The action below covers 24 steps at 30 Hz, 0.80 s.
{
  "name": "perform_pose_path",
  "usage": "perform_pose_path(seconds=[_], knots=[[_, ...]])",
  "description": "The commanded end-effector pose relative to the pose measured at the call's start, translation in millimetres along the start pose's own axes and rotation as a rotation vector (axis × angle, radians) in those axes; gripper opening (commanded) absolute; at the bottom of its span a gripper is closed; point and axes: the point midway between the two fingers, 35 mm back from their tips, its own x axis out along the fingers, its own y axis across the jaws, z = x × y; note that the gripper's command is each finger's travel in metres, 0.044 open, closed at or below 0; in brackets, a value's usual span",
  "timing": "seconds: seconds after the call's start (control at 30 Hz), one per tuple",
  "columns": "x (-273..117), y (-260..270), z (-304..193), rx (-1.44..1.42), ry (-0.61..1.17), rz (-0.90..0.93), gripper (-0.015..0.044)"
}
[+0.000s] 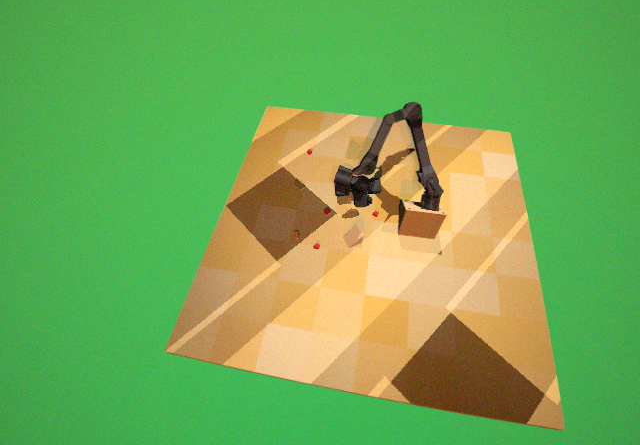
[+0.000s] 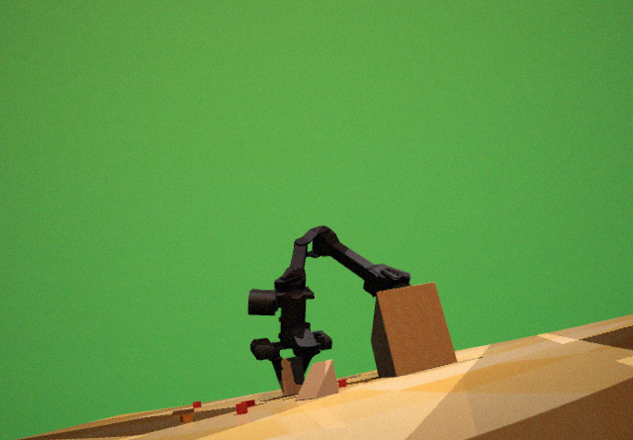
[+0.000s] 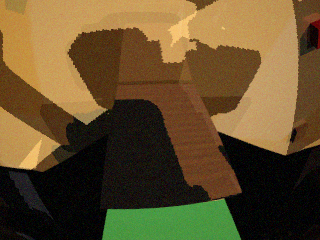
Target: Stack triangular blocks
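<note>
My gripper points down and is shut on one triangular block. A finger or its shadow darkens much of that block in the wrist view. Its shadow lies apart from it in the top view, so it seems a little above the table; the exact height cannot be told. The other triangular block stands on the table nearer the top camera, apart from the held one, with a slanted face towards the left in the exterior view.
Small red cubes lie around the blocks. An orange piece and a brown piece lie to the left in the top view. The arm's box-shaped base stands to the right.
</note>
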Motion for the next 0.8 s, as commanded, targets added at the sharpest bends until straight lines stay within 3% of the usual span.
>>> perform_pose_path(seconds=[0.0,0.5,0.77], knots=[[-3.4,2.9,8.2,-0.006,0.109,0.003,0.0],[-5.7,-2.8,27.7,0.004,0.322,-0.009,0.0],[-8.4,-5.8,20.6,0.023,0.273,-0.013,0.021]])
